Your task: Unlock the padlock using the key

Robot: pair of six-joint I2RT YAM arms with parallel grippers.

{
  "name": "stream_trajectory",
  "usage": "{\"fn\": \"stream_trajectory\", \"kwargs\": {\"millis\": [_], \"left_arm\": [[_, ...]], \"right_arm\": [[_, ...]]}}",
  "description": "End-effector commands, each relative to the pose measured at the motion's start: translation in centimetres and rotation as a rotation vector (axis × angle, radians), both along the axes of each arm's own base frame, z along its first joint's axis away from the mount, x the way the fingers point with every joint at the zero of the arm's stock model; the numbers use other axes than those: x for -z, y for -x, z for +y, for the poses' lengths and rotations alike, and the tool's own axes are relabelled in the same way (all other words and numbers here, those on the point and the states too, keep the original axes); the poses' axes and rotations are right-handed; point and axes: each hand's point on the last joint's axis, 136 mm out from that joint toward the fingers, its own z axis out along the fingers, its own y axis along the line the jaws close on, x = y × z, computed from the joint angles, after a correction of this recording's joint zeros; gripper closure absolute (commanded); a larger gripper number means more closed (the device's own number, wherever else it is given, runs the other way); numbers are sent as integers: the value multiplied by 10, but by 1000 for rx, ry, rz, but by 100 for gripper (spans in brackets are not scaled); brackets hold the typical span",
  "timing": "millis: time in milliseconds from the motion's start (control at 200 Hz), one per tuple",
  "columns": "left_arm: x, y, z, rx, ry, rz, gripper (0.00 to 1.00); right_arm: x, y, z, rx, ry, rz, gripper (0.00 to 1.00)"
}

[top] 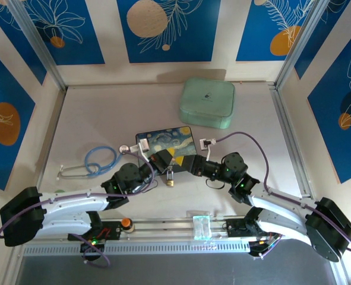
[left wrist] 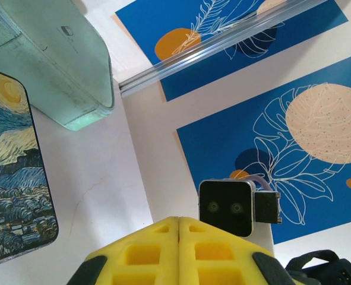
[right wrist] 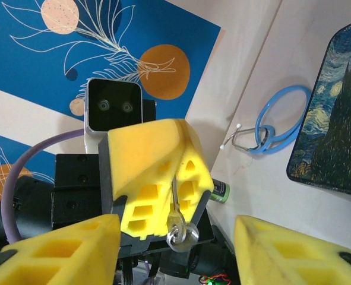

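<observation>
The left gripper [right wrist: 174, 199] is pinched shut on the key [right wrist: 179, 224], its ring end poking out on the near side, the wide-open right gripper [right wrist: 175, 252] facing it, while the padlock [top: 170, 181] sits just on their near side, likeliest for the free right arm

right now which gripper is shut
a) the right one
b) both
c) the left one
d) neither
c: in the right wrist view the left gripper has its yellow pads pressed together on a thin metal piece with a ring end, seemingly the key, while the right gripper has its pads spread wide apart.
</observation>
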Motion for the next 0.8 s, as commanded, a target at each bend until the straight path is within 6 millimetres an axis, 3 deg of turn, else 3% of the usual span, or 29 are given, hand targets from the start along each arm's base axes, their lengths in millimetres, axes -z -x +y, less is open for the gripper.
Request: {"fn": "stream_trajectory", "kwargs": {"millis": [0, 245, 455, 795], "left_arm": [[-25, -5, 2, -22, 42, -42, 100], [-31, -4, 1, -18, 60, -51, 100], [-26, -4, 3, -22, 63, -36, 100], [-20, -6, 7, -41, 61, -16, 100]], "right_arm": [[-22, -2, 1, 4, -44, -57, 49], [-20, -3, 10, -21, -43, -55, 62], [-21, 1, 14, -36, -39, -74, 79], [-12, 3, 9, -17, -30, -54, 96]]}}
